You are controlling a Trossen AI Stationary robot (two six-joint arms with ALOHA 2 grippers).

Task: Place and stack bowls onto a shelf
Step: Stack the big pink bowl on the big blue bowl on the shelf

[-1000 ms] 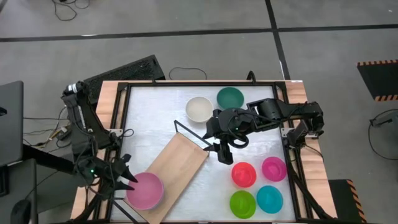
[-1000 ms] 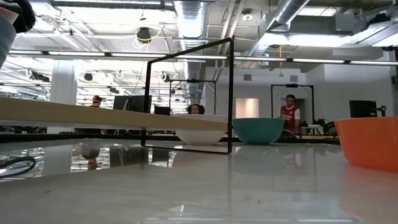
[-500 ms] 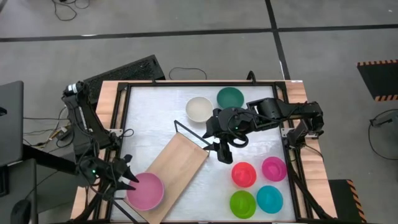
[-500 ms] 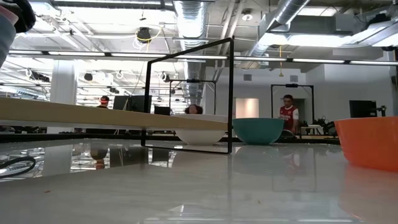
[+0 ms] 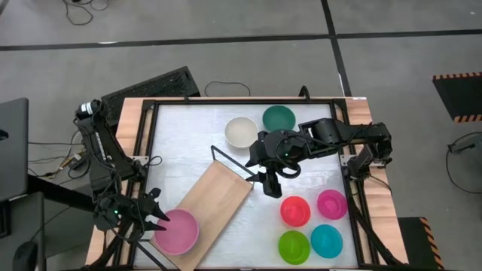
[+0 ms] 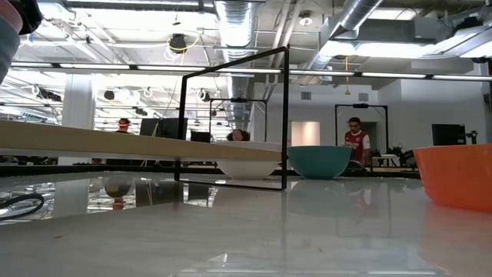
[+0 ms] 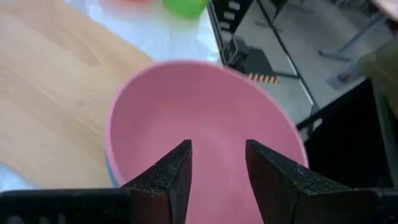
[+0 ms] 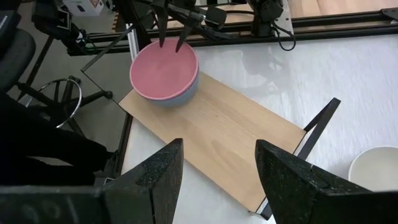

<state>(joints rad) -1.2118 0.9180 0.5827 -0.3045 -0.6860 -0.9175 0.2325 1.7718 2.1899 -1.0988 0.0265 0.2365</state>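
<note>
Shelf lying slantwise across the white table, one end out at the near-left corner, black wire frame poking up at the other. Pink bowl is sitting on that near-left end, and under its rim there's a sliver of blue showing, so it's nested in another bowl. Left gripper is right at the pink bowl's edge, fingers parted a moderate way and poised above the bowl's hollow; I can't tell if they're touching it. Right gripper hangs over mid-table just past the shelf's far end, jaws about half open, nothing between them. Cream-white bowl and dark green bowl sit side by side at the back. Red, magenta, lime green and cyan bowls cluster at the near right.
</note>
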